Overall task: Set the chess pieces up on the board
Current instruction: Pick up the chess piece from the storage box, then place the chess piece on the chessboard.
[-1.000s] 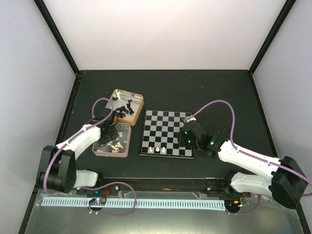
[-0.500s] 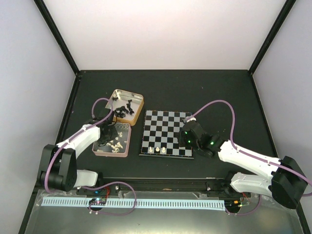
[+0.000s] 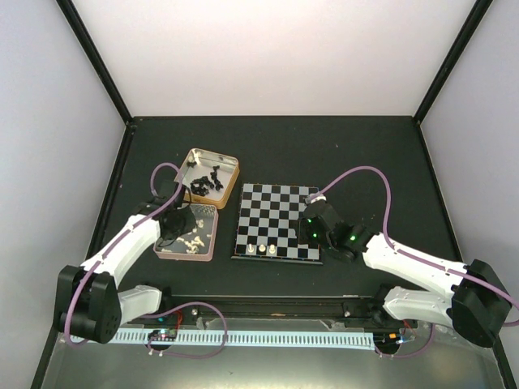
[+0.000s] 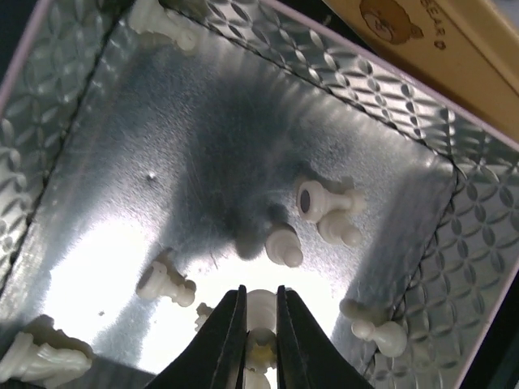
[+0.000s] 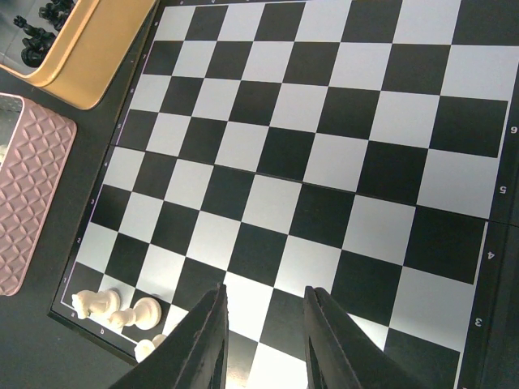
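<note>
The board (image 3: 276, 220) lies at mid table, with three cream pieces (image 3: 262, 249) on its near left row; they also show in the right wrist view (image 5: 122, 312). My left gripper (image 4: 261, 312) is over the pink tin (image 3: 212, 237) and is shut on a cream chess piece (image 4: 261, 306), held above the tin's floor. Several cream pieces (image 4: 324, 209) lie loose in that tin. Black pieces (image 3: 207, 183) lie in the gold tin (image 3: 229, 174). My right gripper (image 5: 263, 324) is open and empty, hovering over the board's near right part (image 5: 324, 162).
The two tins sit side by side left of the board. The gold tin's rim (image 5: 97, 57) and the pink tin's wall (image 5: 28, 194) show at the left of the right wrist view. Black frame posts stand at the back corners.
My left arm has shifted slightly back and left over the pink tin, lifting the cream piece. The right arm has not moved.
</note>
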You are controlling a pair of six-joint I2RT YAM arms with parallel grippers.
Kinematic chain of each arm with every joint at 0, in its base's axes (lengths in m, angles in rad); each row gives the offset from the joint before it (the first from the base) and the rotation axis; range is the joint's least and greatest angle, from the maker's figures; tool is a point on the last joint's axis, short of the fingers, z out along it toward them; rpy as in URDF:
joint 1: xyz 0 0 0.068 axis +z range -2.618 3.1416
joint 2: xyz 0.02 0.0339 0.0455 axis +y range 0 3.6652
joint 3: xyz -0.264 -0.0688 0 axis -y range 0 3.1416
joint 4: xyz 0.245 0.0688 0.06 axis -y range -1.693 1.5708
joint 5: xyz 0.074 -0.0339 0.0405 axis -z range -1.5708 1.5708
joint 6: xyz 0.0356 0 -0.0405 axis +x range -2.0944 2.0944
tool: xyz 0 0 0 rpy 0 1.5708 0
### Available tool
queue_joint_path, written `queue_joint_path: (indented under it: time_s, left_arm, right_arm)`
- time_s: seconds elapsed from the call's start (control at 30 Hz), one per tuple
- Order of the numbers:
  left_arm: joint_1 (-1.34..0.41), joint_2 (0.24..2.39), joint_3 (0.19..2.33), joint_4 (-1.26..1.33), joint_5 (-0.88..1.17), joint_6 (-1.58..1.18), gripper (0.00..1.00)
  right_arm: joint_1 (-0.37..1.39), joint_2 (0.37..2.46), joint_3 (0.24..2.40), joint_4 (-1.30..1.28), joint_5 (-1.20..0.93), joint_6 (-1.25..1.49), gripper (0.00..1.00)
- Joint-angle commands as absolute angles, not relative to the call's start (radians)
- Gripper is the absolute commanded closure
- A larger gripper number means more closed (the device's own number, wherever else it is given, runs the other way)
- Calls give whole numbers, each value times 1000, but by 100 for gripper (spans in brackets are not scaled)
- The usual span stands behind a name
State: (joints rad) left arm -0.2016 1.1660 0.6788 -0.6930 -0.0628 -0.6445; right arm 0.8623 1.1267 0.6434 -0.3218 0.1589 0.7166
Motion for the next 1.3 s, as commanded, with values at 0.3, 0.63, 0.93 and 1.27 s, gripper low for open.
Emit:
queue_joint_path:
  time_s: [0.3,0.63,0.93,1.27]
  left_arm:
    - [-331,1199,728,-713,2,-640,88]
    - [-565,1233,855,-754,-1,-707,87]
    - [-723,1369,883,-717,18,-745,87]
    - [-807,1472,923,-694,40,-751,86]
  right_arm:
    - [860,1126,649,-304,180,722,74]
    - [861,1126,645,-306,185,727,74]
    - [860,1124,640,-304,187,730,73]
    - [860,1121,632,-304,189,731,74]
